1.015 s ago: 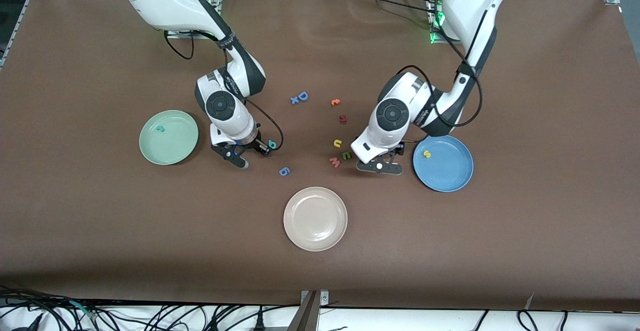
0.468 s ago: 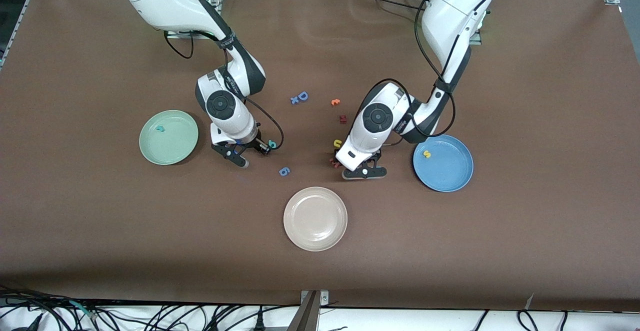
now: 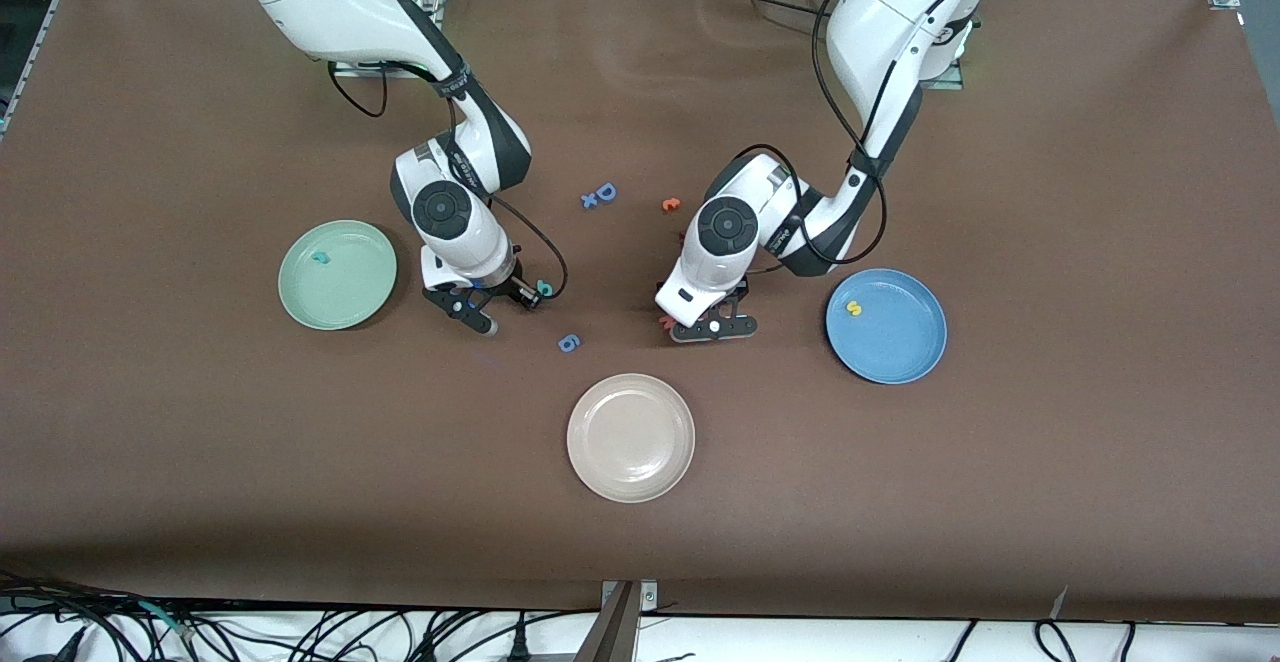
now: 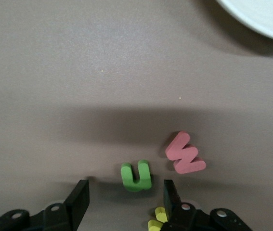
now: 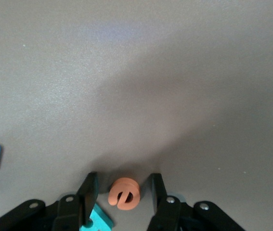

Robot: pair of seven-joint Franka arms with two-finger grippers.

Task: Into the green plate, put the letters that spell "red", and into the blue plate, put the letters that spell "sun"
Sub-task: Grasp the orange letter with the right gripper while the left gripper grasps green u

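Left gripper (image 4: 124,204) fingers apart w/ green letter (image 4: 136,176) between, lying flat, right gripper (image 5: 122,202) fingers straddling orange "e" (image 5: 124,194), only wrist views show both.

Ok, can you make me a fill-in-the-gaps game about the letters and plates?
1. The blue plate holds one yellow letter, an ___.
2. The green plate holds just ___ teal letter.
3. The left claw is open around a green letter, beside a w that is ___.
4. The right claw is open around a letter e that is ___.

Missing words: s, one, pink, orange.
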